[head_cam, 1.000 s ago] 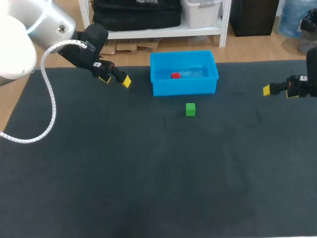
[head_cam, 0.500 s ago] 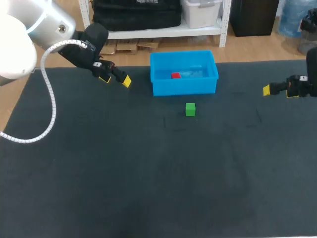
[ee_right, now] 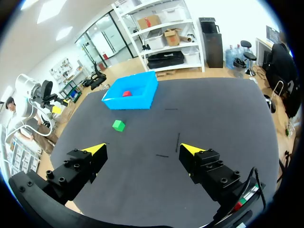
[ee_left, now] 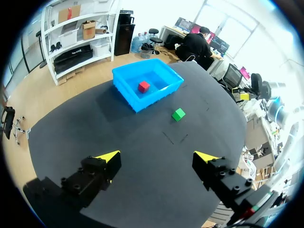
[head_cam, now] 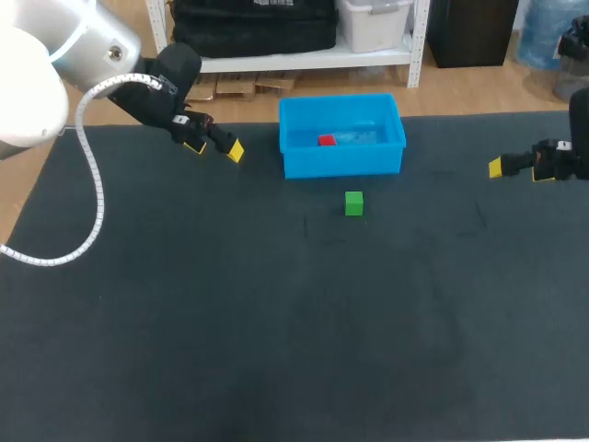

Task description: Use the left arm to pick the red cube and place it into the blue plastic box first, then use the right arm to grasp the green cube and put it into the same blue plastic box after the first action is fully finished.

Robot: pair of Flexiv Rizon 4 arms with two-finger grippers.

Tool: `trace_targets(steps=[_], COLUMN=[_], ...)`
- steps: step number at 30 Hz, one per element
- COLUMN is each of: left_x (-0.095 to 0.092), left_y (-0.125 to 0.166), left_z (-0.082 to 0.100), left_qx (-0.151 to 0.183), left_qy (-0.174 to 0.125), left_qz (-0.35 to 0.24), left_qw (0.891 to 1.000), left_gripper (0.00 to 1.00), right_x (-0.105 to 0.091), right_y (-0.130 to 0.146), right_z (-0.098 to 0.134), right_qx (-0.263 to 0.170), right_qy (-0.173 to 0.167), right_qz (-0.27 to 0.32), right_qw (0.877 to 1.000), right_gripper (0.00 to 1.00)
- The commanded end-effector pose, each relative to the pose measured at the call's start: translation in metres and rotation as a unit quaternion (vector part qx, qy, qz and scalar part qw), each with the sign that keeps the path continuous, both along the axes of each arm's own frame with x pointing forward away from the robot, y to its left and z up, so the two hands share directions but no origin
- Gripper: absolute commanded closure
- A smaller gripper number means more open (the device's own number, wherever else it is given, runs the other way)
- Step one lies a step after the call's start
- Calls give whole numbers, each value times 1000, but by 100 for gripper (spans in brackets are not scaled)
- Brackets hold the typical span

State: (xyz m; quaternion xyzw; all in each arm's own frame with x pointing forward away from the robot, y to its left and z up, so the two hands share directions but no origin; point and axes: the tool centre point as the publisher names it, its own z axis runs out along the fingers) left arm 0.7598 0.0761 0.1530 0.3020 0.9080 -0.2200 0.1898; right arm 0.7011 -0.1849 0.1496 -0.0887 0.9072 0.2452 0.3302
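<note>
The head view takes in both arms at once. The left gripper point(head_cam: 215, 149) hangs over the far-left part of the table point(head_cam: 276, 322), at 9 o'clock from the blue plastic box point(head_cam: 342, 162) and near it. The right gripper point(head_cam: 517, 170) hangs by the table's right edge, at 3 o'clock from the box and well apart from it. Each wrist view looks out along its own fingers and shows the jaws more plainly: both pairs of yellow tips stand wide apart with nothing between them. The box sits against the table's far edge, at 12 o'clock. A broad stretch of dark surface lies between it and the right gripper, and a larger stretch runs toward the near edge at 6 o'clock. The red cube point(head_cam: 326, 140) lies on the box floor; the left wrist view shows it near the middle of the floor, touching no wall. The green cube point(head_cam: 353, 203) rests on the table at 6 o'clock from the box, just beside its near wall but not touching it. In both wrist views it lies well ahead of the fingers.
</note>
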Motion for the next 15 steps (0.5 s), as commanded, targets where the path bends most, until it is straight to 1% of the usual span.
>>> trace_targets(steps=[1, 5, 9, 15], left_x=[-1, -1, -1, -1], left_y=[1, 1, 1, 1], left_z=[0, 0, 0, 0], left_qx=[-2, -2, -2, -2], left_qy=[-2, -2, -2, -2], left_qz=[-1, -1, -1, -1], left_qw=[1000, 1000, 1000, 1000], left_gripper=[0, 0, 0, 0], right_x=[1, 6, 10, 12], right_y=[1, 8, 10, 10], right_z=[-1, 1, 6, 10], right_qx=[-12, -28, -32, -55], right_qy=[1, 6, 6, 34], right_qz=[-1, 6, 4, 6], right_qw=[1000, 1000, 999, 998], right_gripper=[0, 0, 0, 0])
